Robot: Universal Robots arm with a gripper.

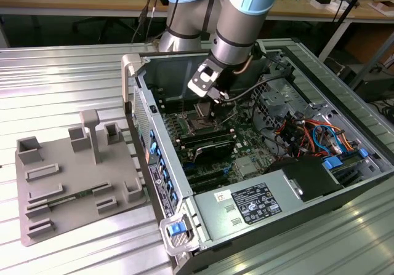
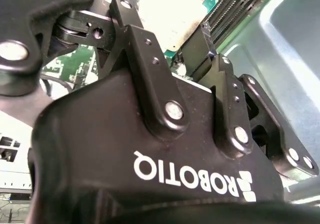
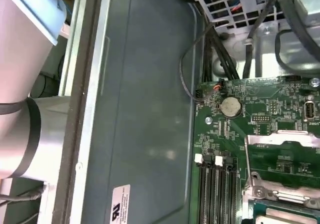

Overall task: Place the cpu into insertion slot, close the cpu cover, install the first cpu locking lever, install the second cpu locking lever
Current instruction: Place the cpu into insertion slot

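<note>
One gripper (image 2: 161,19) hangs inside the open computer case (image 1: 140,78), its fingers (image 2: 145,53) clamped on the cpu (image 2: 175,8) by opposite edges, silvery top showing. It sits close above the insertion slot (image 1: 202,125) on the motherboard (image 1: 247,147), probably held flat so it can seat squarely.

In the second wrist view the black end effector (image 2: 165,31) pinches the cpu (image 2: 172,8) by opposite edges, its silvery top showing. Beyond it lie the green motherboard (image 2: 75,66), black memory slots (image 2: 235,6) and grey case wall (image 2: 285,63).
</note>
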